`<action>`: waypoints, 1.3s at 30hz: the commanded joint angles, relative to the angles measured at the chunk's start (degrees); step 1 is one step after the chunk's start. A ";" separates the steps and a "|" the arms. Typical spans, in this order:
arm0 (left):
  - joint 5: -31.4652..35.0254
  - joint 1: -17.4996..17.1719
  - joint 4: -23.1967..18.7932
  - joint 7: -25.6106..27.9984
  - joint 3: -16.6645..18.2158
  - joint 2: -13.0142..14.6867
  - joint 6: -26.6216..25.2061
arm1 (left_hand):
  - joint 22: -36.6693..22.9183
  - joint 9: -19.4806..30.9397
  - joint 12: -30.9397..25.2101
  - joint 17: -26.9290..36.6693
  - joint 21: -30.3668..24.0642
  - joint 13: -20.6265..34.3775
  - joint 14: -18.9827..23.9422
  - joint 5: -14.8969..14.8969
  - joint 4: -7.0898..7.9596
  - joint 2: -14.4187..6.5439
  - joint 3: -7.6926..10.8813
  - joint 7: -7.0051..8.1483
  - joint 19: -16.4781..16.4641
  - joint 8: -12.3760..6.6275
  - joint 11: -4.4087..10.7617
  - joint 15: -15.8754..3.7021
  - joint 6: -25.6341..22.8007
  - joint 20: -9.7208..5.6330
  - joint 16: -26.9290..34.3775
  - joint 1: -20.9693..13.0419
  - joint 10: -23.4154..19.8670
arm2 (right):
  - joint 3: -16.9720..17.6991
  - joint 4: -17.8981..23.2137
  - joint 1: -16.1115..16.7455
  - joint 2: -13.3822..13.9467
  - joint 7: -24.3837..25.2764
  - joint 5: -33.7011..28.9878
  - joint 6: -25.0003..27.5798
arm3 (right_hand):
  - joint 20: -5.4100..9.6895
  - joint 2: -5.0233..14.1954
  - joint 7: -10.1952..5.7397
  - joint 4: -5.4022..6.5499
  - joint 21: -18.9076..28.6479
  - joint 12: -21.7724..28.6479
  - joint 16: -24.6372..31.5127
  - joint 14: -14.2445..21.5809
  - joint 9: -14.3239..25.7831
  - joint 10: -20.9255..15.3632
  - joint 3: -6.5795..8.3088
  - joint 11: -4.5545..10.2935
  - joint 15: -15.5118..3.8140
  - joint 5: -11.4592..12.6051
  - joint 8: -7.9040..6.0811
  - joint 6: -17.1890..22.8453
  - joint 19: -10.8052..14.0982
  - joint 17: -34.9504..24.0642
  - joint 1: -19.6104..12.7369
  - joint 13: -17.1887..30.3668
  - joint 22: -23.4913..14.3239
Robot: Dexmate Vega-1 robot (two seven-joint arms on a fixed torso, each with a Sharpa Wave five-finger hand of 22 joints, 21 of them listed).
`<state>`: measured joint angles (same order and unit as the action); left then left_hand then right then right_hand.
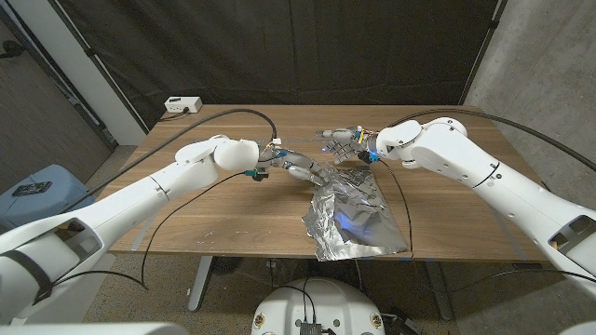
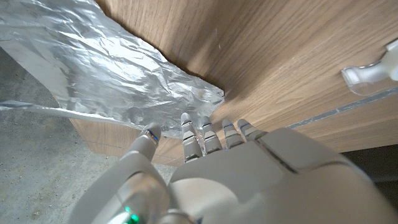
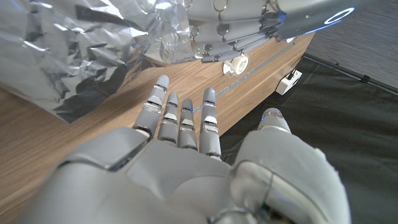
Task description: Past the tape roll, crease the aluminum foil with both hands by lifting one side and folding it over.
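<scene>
Left hand point(image 1: 303, 169) seemingly touches the foil point(image 1: 352, 219) far edge; right hand point(image 1: 346, 144) hovers spread beyond it.

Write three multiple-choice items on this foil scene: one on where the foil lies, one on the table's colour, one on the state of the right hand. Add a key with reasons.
1. Where does the aluminum foil lie?
A. On the table's near right part, reaching its front edge
B. At the far left corner
C. On the floor

2. What colour is the table top?
A. White
B. Brown wood
C. Black

3. How is the right hand?
A. Clenched around a cup
B. Fingers spread, holding nothing, just beyond the foil's far edge
C. Pinching a cable

Key: 1 A, the head view shows the crumpled sheet running to the front edge on the right. 2 B, wood grain shows in all views. 3 B, the right wrist view shows its fingers straight and apart above bare wood.
</scene>
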<state>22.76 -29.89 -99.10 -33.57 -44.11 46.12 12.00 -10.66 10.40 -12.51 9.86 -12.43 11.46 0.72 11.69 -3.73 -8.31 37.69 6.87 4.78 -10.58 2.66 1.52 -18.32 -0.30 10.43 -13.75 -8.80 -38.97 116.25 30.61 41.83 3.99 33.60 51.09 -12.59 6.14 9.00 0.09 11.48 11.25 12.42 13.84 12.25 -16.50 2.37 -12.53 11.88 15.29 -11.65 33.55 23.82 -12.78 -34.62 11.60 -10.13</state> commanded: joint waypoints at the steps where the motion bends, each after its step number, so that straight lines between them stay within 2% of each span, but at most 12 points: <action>1: -3.76 -1.36 -6.42 -2.39 3.51 3.21 -3.38 | -0.11 0.05 -0.06 0.05 -0.36 0.00 0.55 -0.13 -0.43 -0.04 0.02 -0.21 -0.13 0.00 -0.03 0.12 0.18 0.08 0.29 -0.62 -0.58 | 0.41 -0.58 -0.09 0.08 -0.43 0.20 -0.83 | 0.18 0.70 0.04 -0.37 0.17 0.37 0.19 0.45 0.07 0.02 0.09 0.08 0.01 0.37 -0.08 -0.40 0.51 -0.10 -0.17 0.29 -0.17; 16: -8.60 -1.40 -12.14 -6.80 6.03 6.30 -5.10 | -0.12 0.06 -0.06 0.07 -0.39 0.03 0.84 -0.16 -0.67 -0.05 -0.06 -0.57 -0.35 0.04 -0.02 0.34 0.35 0.29 0.32 -0.70 -0.57 | 1.17 -0.33 0.55 0.21 0.10 0.73 -1.11 | 0.18 0.93 0.01 -0.56 0.15 0.39 0.20 0.51 0.06 0.02 0.17 0.08 0.01 0.46 -0.11 -0.51 0.62 -0.07 -0.37 0.29 -0.18; 22: -9.16 -1.79 -12.64 -5.97 6.65 6.58 -4.24 | -0.12 0.06 -0.07 0.09 -0.42 0.04 0.88 -0.17 -0.70 -0.08 -0.07 -0.61 -0.46 0.05 -0.05 0.27 0.40 0.36 0.32 -0.69 -0.57 | 1.34 -0.31 0.68 0.14 0.37 1.00 -0.97 | 0.17 1.00 0.00 -0.63 0.15 0.39 0.23 0.60 0.06 0.03 0.18 0.08 0.02 0.48 -0.12 -0.56 0.66 -0.06 -0.44 0.29 -0.18; 28: -7.35 -1.89 -9.39 -3.06 5.26 4.51 -0.46 | -0.13 0.06 -0.04 0.11 -0.58 0.05 1.22 -0.17 -0.75 -0.14 -0.04 -0.53 -0.95 -0.01 -0.15 0.31 0.28 0.55 0.41 -0.71 -0.49 | 1.56 -0.30 0.94 0.42 0.30 1.22 -1.19 | 0.17 1.08 -0.18 -0.69 0.13 0.39 0.24 0.64 0.05 0.06 0.20 0.08 -0.04 0.50 -0.11 -0.64 0.69 -0.06 -0.49 0.29 -0.18; 39: -2.39 -0.80 0.12 2.51 1.60 -0.71 7.56 | -0.12 0.06 -0.05 0.13 -0.66 0.06 1.51 -0.18 -0.83 -0.12 -0.04 -0.43 -1.32 -0.03 -0.14 0.17 0.25 0.52 0.43 -0.68 -0.49 | 2.88 -0.21 2.35 0.97 1.20 2.42 -1.35 | 0.16 1.21 -0.30 -0.79 0.10 0.41 0.24 0.72 0.03 0.01 0.23 0.08 -0.11 0.53 -0.16 -0.64 0.72 -0.04 -0.55 0.29 -0.18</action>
<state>16.71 -31.63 -105.95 -35.19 -39.74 49.25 13.44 -10.66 10.41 -12.52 9.87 -12.73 11.47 1.55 11.69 -4.20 -8.54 37.70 6.55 3.88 -10.58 2.46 1.73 -18.00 0.20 10.43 -13.97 -9.00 -36.93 116.04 32.08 42.35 4.75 35.15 49.98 -12.28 6.96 8.78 -0.48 11.48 11.46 12.42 14.06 12.26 -16.51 2.30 -12.53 11.67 15.28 -11.65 32.72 24.12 -12.79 -34.99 11.59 -10.14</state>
